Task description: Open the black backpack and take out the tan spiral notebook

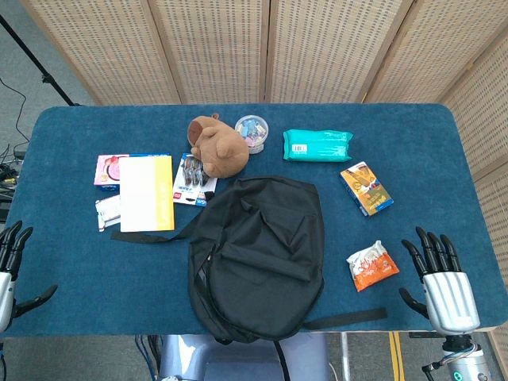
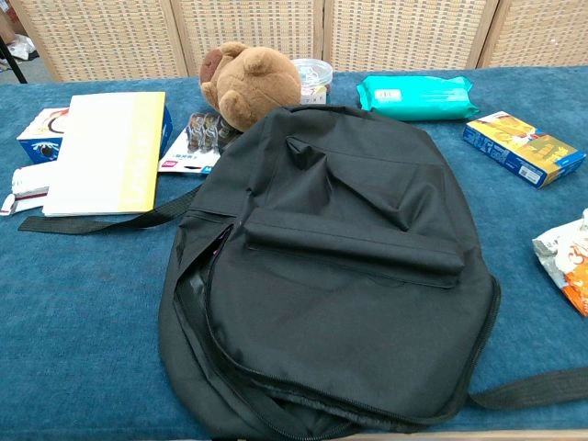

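- Left robot hand (image 1: 14, 266) at the near left edge of the tabletop (image 1: 71, 270), fingers spread, holding nothing. Right robot hand (image 1: 438, 278) at the near right edge, fingers spread and upright, also empty. Both well apart from the bag.
- Black fabric backpack (image 2: 349, 285) lies flat at near centre, top end toward the robot, front pocket up. In the chest view the main zip along the near left curve looks partly parted; cannot tell how far.
- Tan spiral notebook: not visible in either view, presumably inside the backpack.
- Handling guess: bag is soft, floppy cloth and will slide or bunch on the blue felt, so pin it with one hand and work the zip edge (image 2: 216, 349) with the other. Notebook should be light, stiff and flat; pinch it by an edge or the spiral side.
- Near right: orange-white snack pouch (image 1: 372, 266).
- Mid left: white-and-yellow booklet (image 1: 147, 193); mid right: blue-orange box (image 1: 367, 189).
- Far: brown plush bear (image 1: 217, 144), teal wipes pack (image 1: 317, 145).
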You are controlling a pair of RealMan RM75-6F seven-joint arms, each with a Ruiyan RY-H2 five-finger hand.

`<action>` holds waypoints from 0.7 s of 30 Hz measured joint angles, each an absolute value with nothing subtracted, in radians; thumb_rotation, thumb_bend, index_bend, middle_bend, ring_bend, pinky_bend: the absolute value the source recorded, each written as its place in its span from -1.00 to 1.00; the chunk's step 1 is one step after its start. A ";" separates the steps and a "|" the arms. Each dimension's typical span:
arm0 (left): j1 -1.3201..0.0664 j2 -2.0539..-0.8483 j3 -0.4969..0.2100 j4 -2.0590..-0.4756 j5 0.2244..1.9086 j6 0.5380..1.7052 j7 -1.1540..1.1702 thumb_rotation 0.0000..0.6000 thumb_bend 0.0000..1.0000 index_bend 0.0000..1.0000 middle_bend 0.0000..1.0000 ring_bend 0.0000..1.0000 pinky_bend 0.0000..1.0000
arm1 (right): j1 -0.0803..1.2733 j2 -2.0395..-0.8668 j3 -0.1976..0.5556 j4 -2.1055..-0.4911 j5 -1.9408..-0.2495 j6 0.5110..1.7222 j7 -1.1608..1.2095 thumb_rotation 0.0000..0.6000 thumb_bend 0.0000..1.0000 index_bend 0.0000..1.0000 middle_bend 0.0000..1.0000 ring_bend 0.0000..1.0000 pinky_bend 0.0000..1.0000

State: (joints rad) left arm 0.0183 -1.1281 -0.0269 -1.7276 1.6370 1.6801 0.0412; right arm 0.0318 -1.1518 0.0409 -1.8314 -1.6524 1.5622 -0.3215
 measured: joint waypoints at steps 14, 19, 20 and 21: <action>0.024 -1.112 -0.027 -1.733 1.646 1.695 0.013 1.00 -0.80 -1.00 -1.00 -1.00 -1.00 | 0.124 -1.150 -0.025 -1.823 -1.770 1.377 -0.328 1.00 -0.77 -0.73 -1.00 -1.00 -1.00; 0.027 -1.110 -0.031 -1.733 1.640 1.701 0.009 1.00 -0.80 -1.00 -1.00 -1.00 -1.00 | 0.235 -1.143 -0.051 -1.839 -1.839 1.225 -0.258 1.00 -1.00 -0.73 -0.99 -1.00 -1.00; 0.027 -1.110 -0.033 -1.733 1.637 1.701 0.008 1.00 -0.80 -1.00 -1.00 -1.00 -1.00 | 0.256 -1.144 -0.055 -1.841 -1.851 1.199 -0.237 1.00 -1.00 -0.72 -0.99 -1.00 -1.00; 0.027 -1.110 -0.034 -1.733 1.634 1.700 0.007 1.00 -0.80 -1.00 -1.00 -1.00 -1.00 | 0.277 -1.145 -0.059 -1.843 -1.863 1.173 -0.218 1.00 -1.00 -0.70 -0.98 -1.00 -1.00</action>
